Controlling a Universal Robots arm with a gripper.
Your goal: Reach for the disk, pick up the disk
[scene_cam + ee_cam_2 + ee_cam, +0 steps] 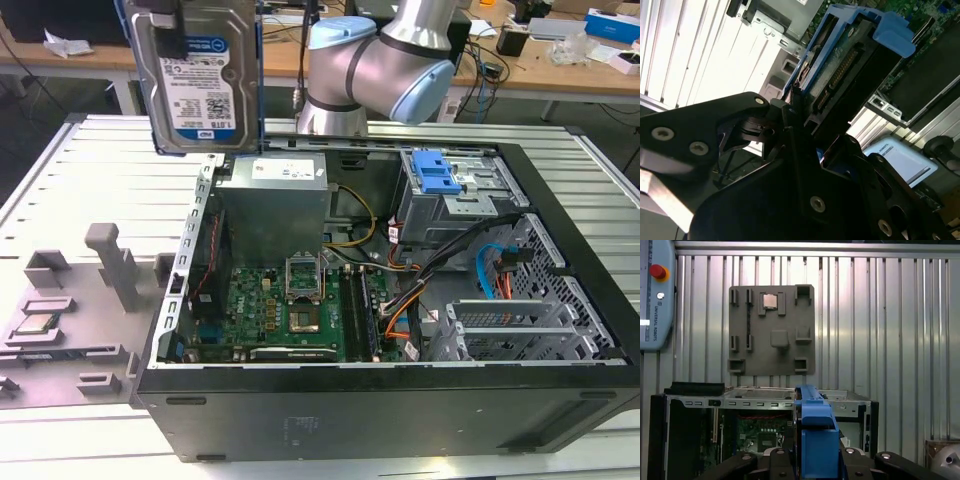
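Note:
The disk, a silver hard drive with a blue-and-white label in a blue carrier frame, hangs upright in the air above the case's far corner on the exterior view's left. Its upper edge runs out of the picture. In both wrist views my gripper is shut on the disk, with the blue carrier clamped between the black fingers. The second wrist view shows the disk's connector edge facing the camera, right beside the fingers.
The open computer case lies on the slatted metal table. Inside are a grey power-supply box, a motherboard and a blue-latched drive cage. A grey fixture plate lies beside the case. The arm's base stands behind.

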